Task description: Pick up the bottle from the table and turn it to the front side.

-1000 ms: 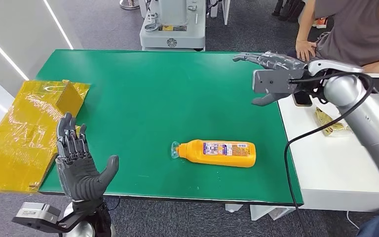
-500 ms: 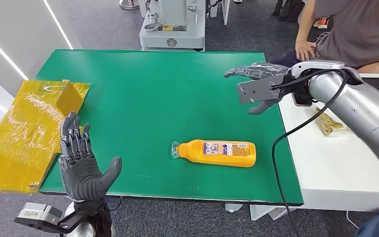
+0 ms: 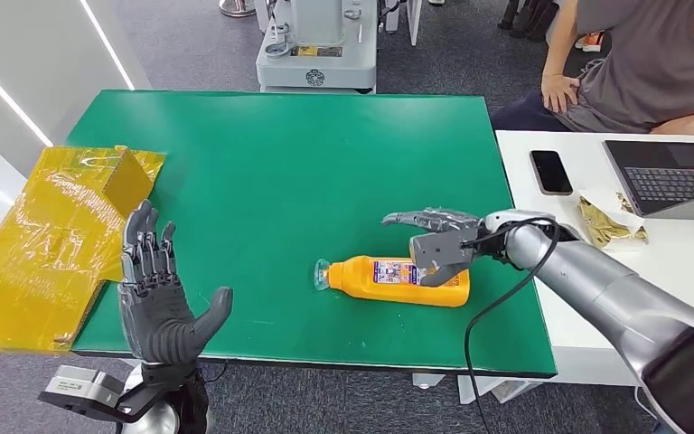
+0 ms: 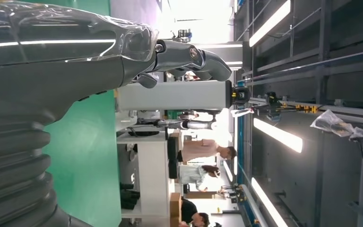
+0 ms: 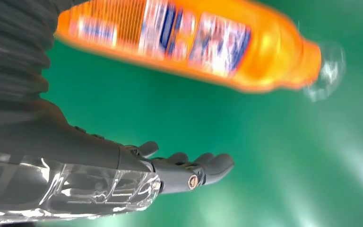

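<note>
The right hand (image 3: 436,242) drops from mid-air to just above the orange bottle (image 3: 396,280), fingers apart; bottle unmoved, on its side on the green bench (image 3: 280,163); left hand (image 3: 158,303) barely moves, fingers spread

Green table (image 3: 262,163) on grey carpet floor (image 3: 190,45), white desk (image 3: 596,307) against its right edge, white wall panel (image 3: 18,54) with light strips at left, grey machine base (image 3: 316,54) beyond far edge, ceiling strip lights (image 4: 276,135).

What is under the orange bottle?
The orange bottle lies on its side on the green table. The right hand is just above its base end, fingers spread. The side of the bottle facing down is hidden.
</note>
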You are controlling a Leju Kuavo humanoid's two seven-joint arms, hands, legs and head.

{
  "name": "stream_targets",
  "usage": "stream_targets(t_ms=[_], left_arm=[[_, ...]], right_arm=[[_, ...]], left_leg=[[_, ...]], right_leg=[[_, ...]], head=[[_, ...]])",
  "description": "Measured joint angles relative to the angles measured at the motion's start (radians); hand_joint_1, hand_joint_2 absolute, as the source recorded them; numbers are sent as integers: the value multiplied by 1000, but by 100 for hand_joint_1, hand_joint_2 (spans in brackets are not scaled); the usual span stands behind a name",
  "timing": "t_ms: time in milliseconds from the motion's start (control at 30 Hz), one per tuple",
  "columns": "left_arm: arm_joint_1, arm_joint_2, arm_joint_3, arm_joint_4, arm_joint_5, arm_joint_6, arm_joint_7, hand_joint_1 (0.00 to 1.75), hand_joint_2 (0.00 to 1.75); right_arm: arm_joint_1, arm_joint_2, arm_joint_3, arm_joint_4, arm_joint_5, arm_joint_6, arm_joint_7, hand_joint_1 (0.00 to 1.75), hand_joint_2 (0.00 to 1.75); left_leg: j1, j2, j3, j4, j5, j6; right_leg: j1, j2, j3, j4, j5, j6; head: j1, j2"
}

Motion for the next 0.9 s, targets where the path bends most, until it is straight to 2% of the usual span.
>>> stream_targets(t_ms=[233,433,633,900], left_arm=[[-5,0,0,10,3,-21,0,0,175],[-13,0,0,21,7,-22,0,0,175],[-14,0,0,23,12,-17,0,0,175],[-14,1,0,23,13,5,0,0,175]], right_arm=[[91,5,-28,29,22,-32,0,0,175],[145,-17,-61,16,39,-38,27,0,175],[168,-38,-88,-3,76,-44,55,0,175],[173,-41,-108,-3,163,-86,87,0,175]], left_leg=[[0,0,0,0,0,0],[0,0,0,0,0,0],[0,1,0,0,0,0],[0,1,0,0,0,0]], right_leg=[[0,0,0,-1,0,0],[0,0,0,-1,0,0],[0,1,0,-1,0,0],[0,1,0,0,0,0]], head=[[0,0],[0,0],[0,0],[0,0]])
